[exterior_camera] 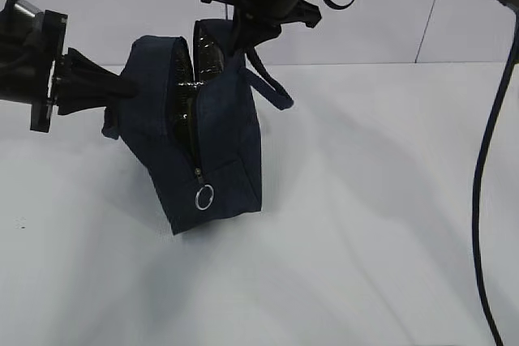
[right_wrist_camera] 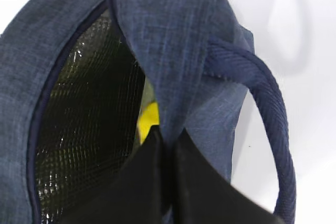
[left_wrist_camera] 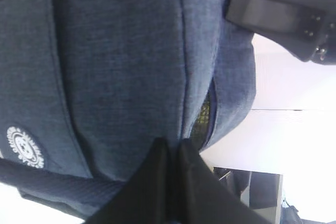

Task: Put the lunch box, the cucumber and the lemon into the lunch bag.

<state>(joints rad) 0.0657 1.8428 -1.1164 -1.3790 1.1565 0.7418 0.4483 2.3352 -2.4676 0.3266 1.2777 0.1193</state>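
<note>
The navy lunch bag point(exterior_camera: 219, 151) hangs tilted between my two arms, its zipper open and a silver ring pull point(exterior_camera: 204, 197) dangling at the front. My left gripper point(exterior_camera: 130, 87) is shut on the bag's left side fabric point(left_wrist_camera: 121, 66), just above the round white logo point(left_wrist_camera: 23, 147). From above, my right gripper point(exterior_camera: 239, 50) is shut on the bag's upper rim flap point(right_wrist_camera: 173, 35) beside the opening. Through that opening a piece of the yellow lemon point(right_wrist_camera: 148, 119) shows against the dark mesh lining. The lunch box and the cucumber are hidden.
A padded loop handle point(right_wrist_camera: 268, 108) hangs off the bag's right side. The white table point(exterior_camera: 373, 224) spreads around and under the bag. A black cable point(exterior_camera: 486, 160) runs down the right edge.
</note>
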